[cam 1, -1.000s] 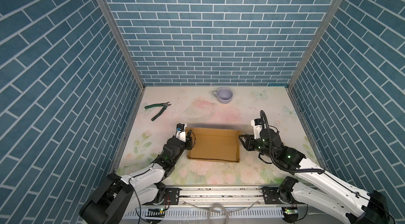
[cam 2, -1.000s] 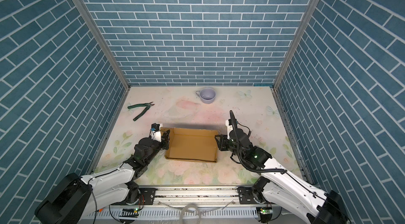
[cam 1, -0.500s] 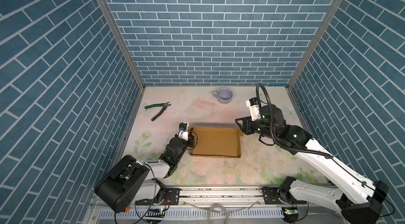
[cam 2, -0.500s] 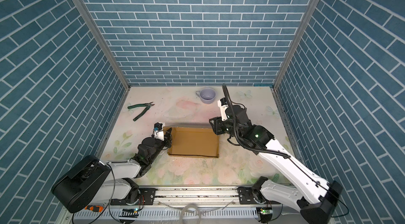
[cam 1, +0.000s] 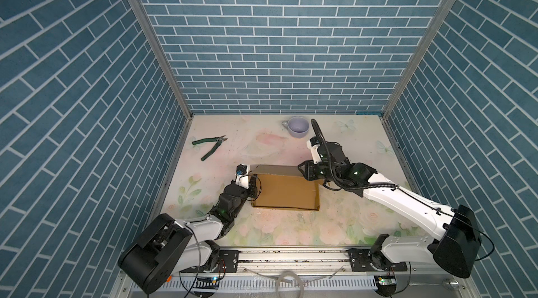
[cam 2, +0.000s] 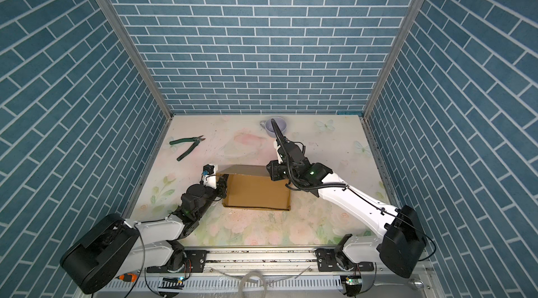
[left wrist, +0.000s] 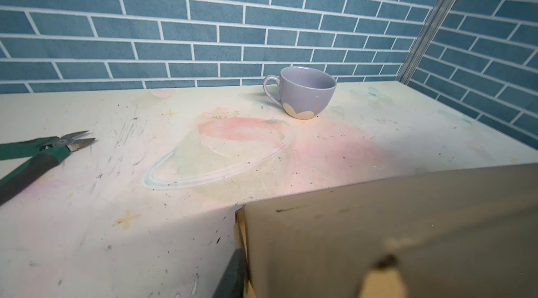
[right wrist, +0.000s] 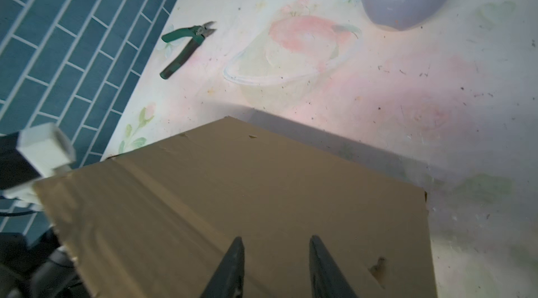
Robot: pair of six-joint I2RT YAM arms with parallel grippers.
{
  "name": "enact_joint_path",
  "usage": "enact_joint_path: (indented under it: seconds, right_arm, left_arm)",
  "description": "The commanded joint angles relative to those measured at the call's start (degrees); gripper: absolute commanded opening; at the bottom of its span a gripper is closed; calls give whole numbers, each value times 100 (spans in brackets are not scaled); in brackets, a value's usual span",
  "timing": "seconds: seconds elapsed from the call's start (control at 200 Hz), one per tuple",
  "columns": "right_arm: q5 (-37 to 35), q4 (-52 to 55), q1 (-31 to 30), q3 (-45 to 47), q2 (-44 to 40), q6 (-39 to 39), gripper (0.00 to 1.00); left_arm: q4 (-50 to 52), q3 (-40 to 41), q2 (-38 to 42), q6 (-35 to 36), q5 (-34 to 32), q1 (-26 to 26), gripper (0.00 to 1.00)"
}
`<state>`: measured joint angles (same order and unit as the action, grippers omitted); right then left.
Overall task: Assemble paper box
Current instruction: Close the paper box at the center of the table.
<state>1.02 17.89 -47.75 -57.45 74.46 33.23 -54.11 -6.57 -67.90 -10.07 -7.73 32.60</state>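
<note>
- Right gripper (right wrist: 276, 238) has its two dark fingers (right wrist: 233, 264) parted over the raised far flap (cam 1: 276, 169) of the paper box (cam 1: 286, 194). Brown cardboard shows in the gap, so it clamps nothing, and I cannot tell whether it presses on the flap.
- Left gripper (cam 1: 255, 187) sits at the box's left end wall with one finger outside it (the other is a blur in its wrist view). I cannot tell whether it pinches the wall or not.
- The box lies shallow and open mid-table (cam 1: 247, 139), towards the front, between the two arms.
- First worry: the flap looks springy. If the right fingers slide off its corner, it would likely flop back open.
- Second worry: with no sure hold on the left, a push from the right could skate the whole box sideways or buckle the left wall.
- Third worry: the lilac cup (cam 1: 298, 130) stands near, behind the right wrist. A backward swing of that arm or its black cable (cam 1: 318, 133) could knock it.
- The green cutters (cam 1: 210, 145) lie well apart at the far left, out of the way.
</note>
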Motion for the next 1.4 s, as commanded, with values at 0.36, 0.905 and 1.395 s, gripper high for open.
enact_joint_path:
  seconds: [0.36,0.905,1.395]
  right_arm:
    - [-461,-869,-112,726,105,368,36]
    - [-435,-1009,-120,727,532,324,36]
    - [-495,-928,-160,800,772,193,35]
  left_arm:
    - [3617,-348,3096,-407,-141,115,63]
    - [5582,-1642,4211,-451,-157,225,66]
    - [7048,-3388,2467,-291,443,182,90]
